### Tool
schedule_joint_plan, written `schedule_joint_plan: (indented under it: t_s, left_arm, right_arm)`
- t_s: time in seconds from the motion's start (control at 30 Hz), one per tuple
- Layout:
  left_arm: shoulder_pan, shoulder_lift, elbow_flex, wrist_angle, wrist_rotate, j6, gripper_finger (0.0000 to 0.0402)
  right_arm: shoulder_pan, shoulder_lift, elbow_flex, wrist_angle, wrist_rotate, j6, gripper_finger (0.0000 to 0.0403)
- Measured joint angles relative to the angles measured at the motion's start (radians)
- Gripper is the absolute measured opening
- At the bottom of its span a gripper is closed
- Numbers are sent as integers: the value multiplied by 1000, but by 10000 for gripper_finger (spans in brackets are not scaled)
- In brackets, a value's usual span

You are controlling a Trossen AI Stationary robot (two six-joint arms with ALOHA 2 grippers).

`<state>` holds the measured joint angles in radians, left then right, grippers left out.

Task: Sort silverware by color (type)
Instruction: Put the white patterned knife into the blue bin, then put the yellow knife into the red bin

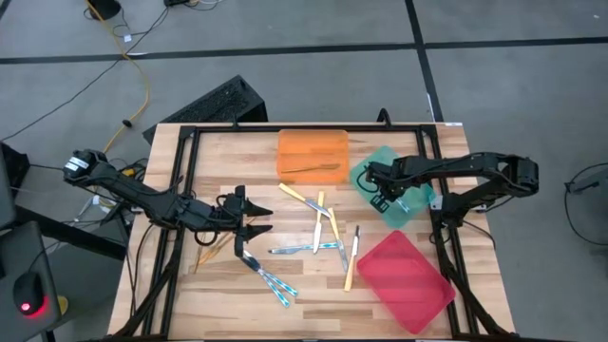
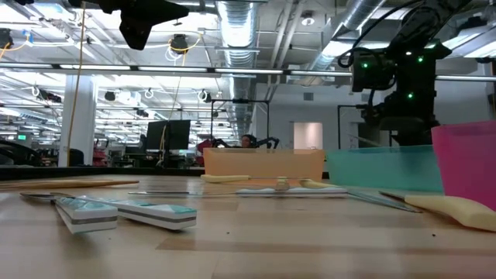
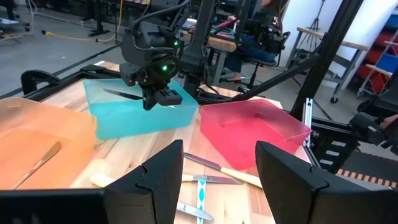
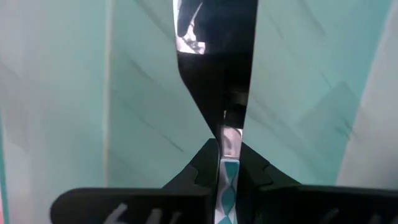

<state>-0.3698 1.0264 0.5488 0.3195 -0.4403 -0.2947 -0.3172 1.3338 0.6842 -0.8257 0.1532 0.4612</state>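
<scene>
Wooden table [image 1: 218,285] bears silverware [image 1: 318,233], trays.

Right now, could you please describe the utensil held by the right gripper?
The blue-handled utensil is slim, with a teal-and-white diamond-patterned handle and a shiny silver head. The right gripper has its jaws clamped on the handle, and hangs over the green tray. The head points out sideways, roughly level; whether it touches the tray is unclear.
</scene>
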Motion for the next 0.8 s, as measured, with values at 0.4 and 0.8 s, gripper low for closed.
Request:
schedule_joint_plan:
  t_s: [0.4, 0.8]
  left_arm:
    - [0, 0, 0, 0, 0, -3, 183]
    - [0, 0, 0, -59, 14, -16, 183]
  right_arm:
    - [0, 0, 0, 1, 2, 9, 58]
    - [10, 0, 16, -4, -13, 28, 149]
